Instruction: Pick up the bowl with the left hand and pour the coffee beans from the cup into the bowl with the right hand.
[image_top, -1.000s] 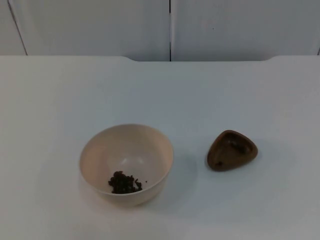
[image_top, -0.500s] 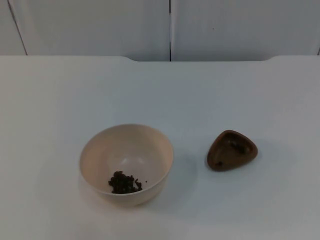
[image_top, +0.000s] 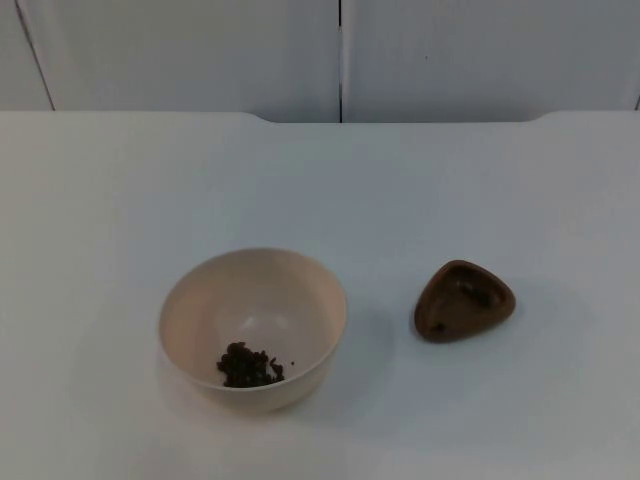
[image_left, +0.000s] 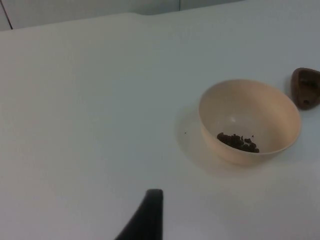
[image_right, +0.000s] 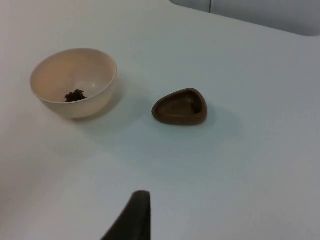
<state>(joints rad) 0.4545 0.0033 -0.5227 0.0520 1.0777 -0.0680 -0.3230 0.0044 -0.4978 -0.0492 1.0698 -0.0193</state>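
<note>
Cream bowl (image_top: 253, 328) w/ coffee beans (image_top: 248, 366) is seen on the white table (image_top: 400, 180); brown cup (image_top: 464, 300) lies just right of bowl. Grippers held well back; finger state can't be told. Bowl rim should be gripped squarely before lifting.

A plain white desk (image_top: 420, 190) runs back to a grey partition wall (image_top: 200, 55), whose panels meet at what looks like a dark vertical seam (image_top: 340, 60).
</note>
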